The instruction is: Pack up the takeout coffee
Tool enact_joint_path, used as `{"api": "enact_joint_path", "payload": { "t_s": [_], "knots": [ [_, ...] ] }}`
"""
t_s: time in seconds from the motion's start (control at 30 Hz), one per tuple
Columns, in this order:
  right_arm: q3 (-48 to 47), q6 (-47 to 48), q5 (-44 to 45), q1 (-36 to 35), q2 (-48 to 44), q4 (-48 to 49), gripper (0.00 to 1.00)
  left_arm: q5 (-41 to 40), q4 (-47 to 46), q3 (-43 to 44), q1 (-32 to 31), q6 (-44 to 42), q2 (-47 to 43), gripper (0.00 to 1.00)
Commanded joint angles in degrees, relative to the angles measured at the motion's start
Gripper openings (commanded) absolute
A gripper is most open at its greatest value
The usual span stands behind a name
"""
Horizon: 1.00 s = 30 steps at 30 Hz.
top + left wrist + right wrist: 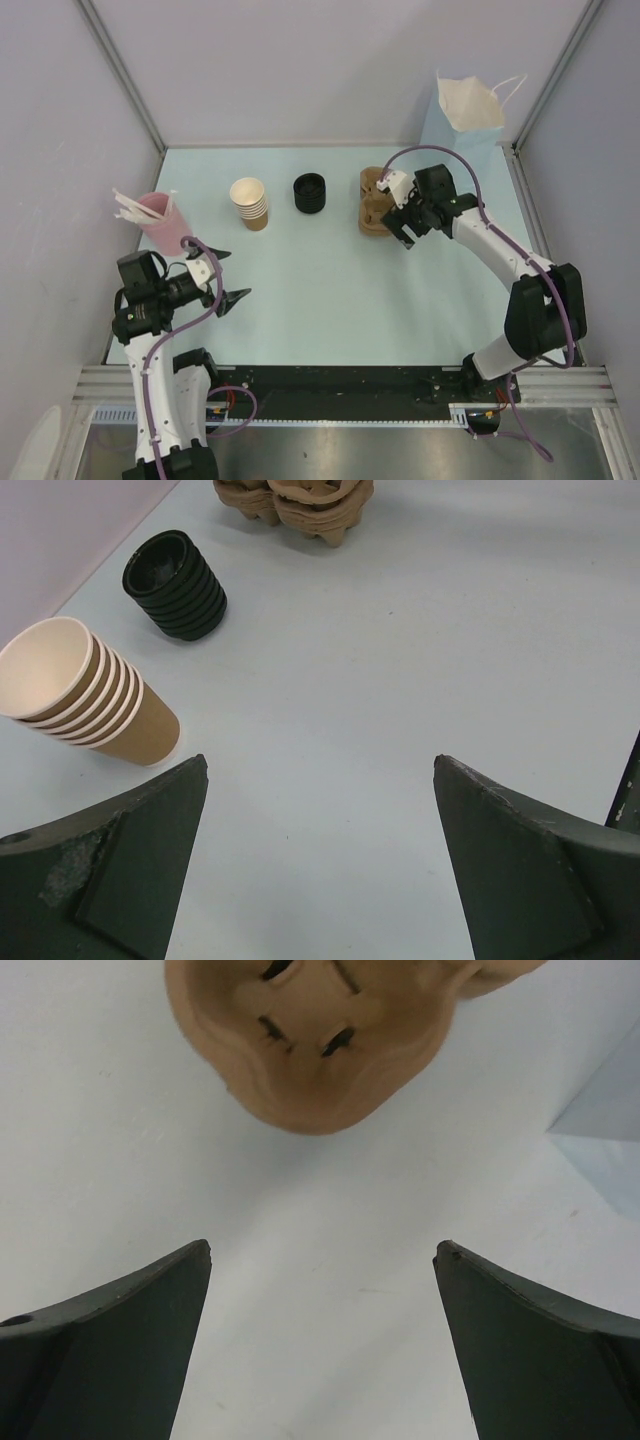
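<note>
While the left tool (232, 276) and right tool (400, 222) hang wide open, empty, the stack of tan cups (250, 203) stands upright, mouths up, near the counter's (330, 290) far edge.

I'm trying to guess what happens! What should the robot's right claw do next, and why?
Probably ease the right gripper forward onto the stack of pulp cup carriers. Its jaws stand wide open and empty, and the carriers lie just ahead of them, not yet between the fingers.
</note>
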State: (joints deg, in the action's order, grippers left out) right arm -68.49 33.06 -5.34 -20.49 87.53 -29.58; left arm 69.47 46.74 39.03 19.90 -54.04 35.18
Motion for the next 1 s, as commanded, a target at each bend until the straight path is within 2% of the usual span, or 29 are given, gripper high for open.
{"api": "enact_joint_path", "payload": {
  "t_s": [0.0, 0.13, 0.33, 0.5, 0.97],
  "knots": [
    [-2.3, 3.5, -9.1, 1.4, 2.6, -6.9, 1.0, 4.0, -2.1, -0.4, 0.3, -2.1, 0.2, 1.0],
    [-2.1, 4.7, -17.1, 2.1, 5.4, -7.2, 1.0, 3.8, -2.0, -0.5, 0.3, -2.1, -0.4, 1.0],
    [0.5, 5.9, -17.6, -2.1, 9.8, -3.7, 1.0, 3.5, -2.4, -0.9, 0.2, -1.9, -0.5, 1.0],
    [6.1, 5.4, -8.2, -8.5, 8.8, 6.8, 1.0, 3.4, -3.0, -1.1, 0.3, -1.7, -0.5, 1.0],
    [6.4, 6.1, 4.5, -14.2, 16.6, 23.2, 1.0, 3.1, -3.9, -1.6, 0.3, -1.1, 0.0, 1.0]
  ]
}}
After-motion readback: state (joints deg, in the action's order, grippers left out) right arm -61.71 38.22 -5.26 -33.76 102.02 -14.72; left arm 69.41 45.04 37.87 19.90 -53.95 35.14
